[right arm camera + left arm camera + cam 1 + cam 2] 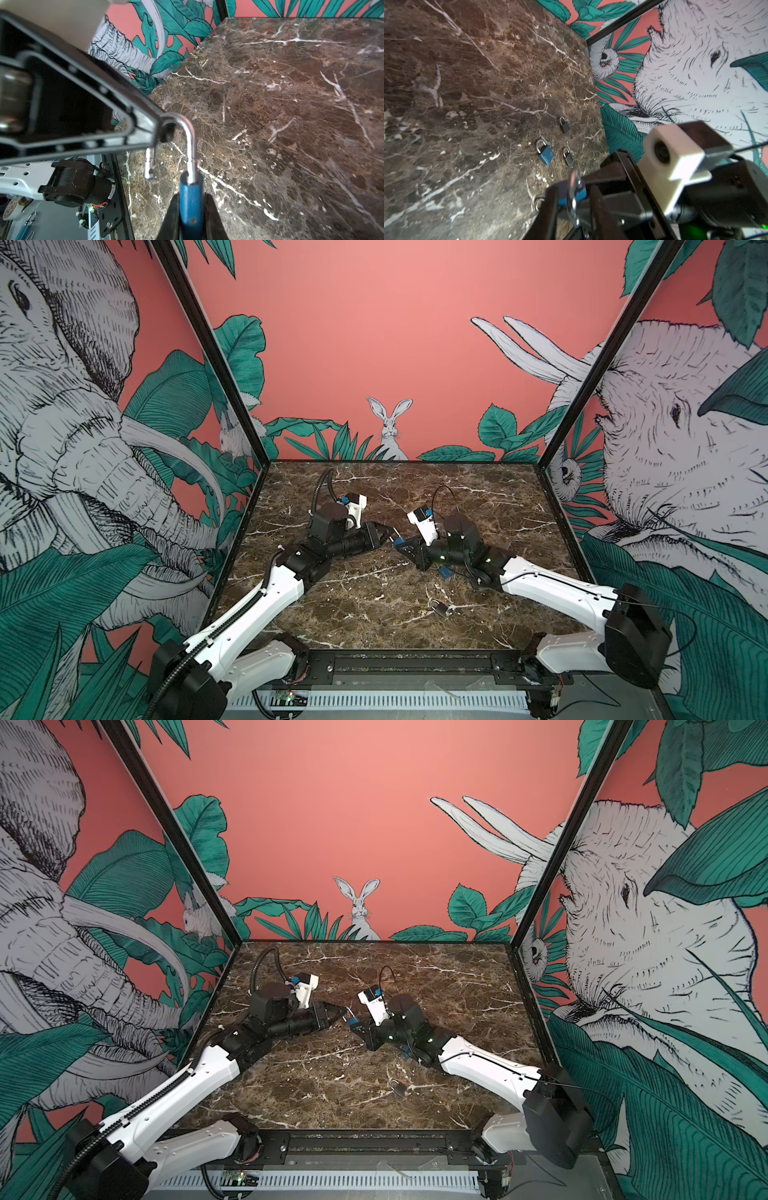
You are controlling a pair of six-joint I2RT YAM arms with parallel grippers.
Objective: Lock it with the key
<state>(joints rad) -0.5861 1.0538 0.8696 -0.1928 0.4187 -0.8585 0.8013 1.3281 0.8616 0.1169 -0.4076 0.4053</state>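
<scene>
My right gripper (191, 197) is shut on the body of a blue padlock (190, 205), held above the marble table (291, 104). Its steel shackle (192, 141) stands open, the free end out of the body. My left gripper (573, 187) meets it from the other side. Its fingers (551, 199) stand apart on either side of the shackle (574, 207), with a gap showing on each side. In both top views the two grippers (388, 533) (400, 546) meet at mid-table. I cannot make out a key in any view.
On the table near the right arm lie a second blue padlock (546, 153) (444, 572) and three dark padlocks (564, 124) (568, 158); one dark padlock (440, 608) shows in a top view. The shackle of one dark padlock shows near my left fingers. Patterned walls enclose the table.
</scene>
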